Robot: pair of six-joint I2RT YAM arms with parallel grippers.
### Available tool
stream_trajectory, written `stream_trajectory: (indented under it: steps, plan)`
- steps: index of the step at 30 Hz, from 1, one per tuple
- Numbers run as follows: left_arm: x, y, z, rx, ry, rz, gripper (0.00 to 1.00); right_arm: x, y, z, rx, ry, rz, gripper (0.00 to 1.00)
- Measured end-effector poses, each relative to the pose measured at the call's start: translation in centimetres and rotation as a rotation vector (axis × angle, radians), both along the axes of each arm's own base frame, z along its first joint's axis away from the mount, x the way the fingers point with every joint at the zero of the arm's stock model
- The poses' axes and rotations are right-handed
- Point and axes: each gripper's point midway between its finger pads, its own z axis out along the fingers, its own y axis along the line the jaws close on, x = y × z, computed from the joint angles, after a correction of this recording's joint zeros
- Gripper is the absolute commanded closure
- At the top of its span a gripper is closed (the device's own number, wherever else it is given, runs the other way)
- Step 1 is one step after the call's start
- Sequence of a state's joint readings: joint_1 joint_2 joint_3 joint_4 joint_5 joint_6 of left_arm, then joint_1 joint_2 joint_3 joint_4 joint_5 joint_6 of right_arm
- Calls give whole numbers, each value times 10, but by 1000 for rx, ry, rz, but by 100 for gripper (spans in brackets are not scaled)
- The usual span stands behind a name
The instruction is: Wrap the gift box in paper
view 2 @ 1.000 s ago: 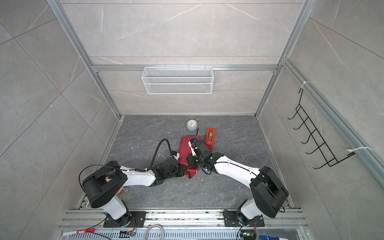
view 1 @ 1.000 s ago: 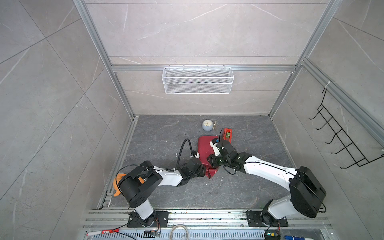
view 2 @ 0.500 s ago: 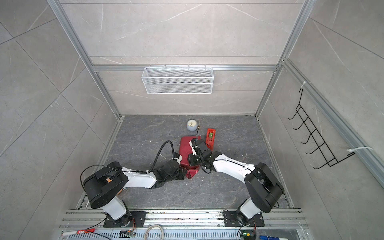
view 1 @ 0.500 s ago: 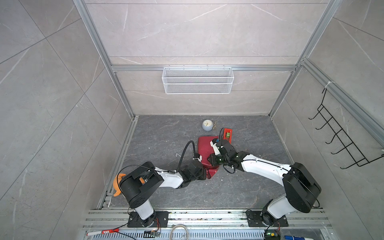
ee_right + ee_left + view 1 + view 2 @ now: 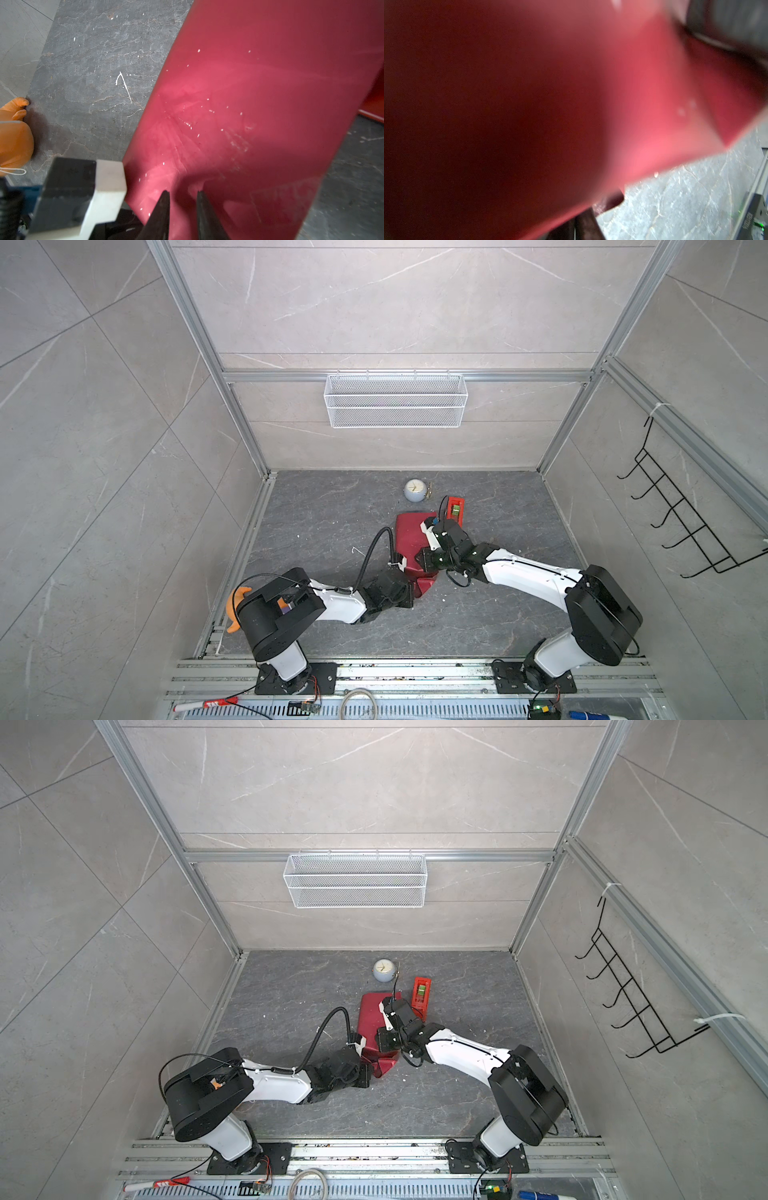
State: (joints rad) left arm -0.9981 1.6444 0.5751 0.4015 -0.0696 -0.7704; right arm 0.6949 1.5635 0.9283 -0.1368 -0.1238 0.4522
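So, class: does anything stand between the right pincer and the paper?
Nothing visible does. In the right wrist view the right pincer sits directly over the red paper, its tips slightly apart with paper showing between them. The tape dispenser stands beside the paper's far corner, out of the way.

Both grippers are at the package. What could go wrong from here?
1. The left gripper is shut at the near flap of the paper, and paper smothers its wrist view: a pull could tear or slip unseen.
2. The right gripper seems only to press the paper, jaws apart; lifting may let the fold spring open.
3. The tape dispenser sits close by the right arm; a swing might knock it.
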Motion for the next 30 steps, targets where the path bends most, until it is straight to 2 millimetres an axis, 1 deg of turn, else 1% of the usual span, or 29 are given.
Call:
stream_trajectory:
  steps: [8, 12, 15, 17, 20, 23, 25, 26, 28, 30]
  plan:
    - [-6, -4, 0, 0, 0, -20, 94, 0, 0, 0, 1, -1, 0, 73]
    - [-15, -9, 1, 0, 6, -59, 88, 0, 0, 0, 6, 3, 0, 73]
    - [-21, -10, 8, -15, -4, -84, 83, 1, 0, 1, 13, 7, -1, 72]
    - [-22, -7, 16, -26, -24, -91, 78, 1, 0, 3, 16, 11, 1, 71]
    - [-23, -2, 37, -47, -77, -104, 72, 3, 0, 12, 27, 3, 1, 70]
    - [-19, 4, 67, -68, -154, -107, 64, 1, -5, 32, 50, -25, -5, 68]
    - [-14, 14, 87, -85, -190, -93, 62, -1, -11, 51, 68, -59, -16, 65]
    - [-9, 20, 95, -93, -201, -77, 60, -2, -15, 59, 74, -71, -24, 63]
    - [8, 39, 108, -109, -209, -11, 56, -2, -26, 74, 90, -99, -51, 59]
    - [25, 58, 113, -130, -196, 59, 50, -3, -41, 78, 103, -105, -95, 52]
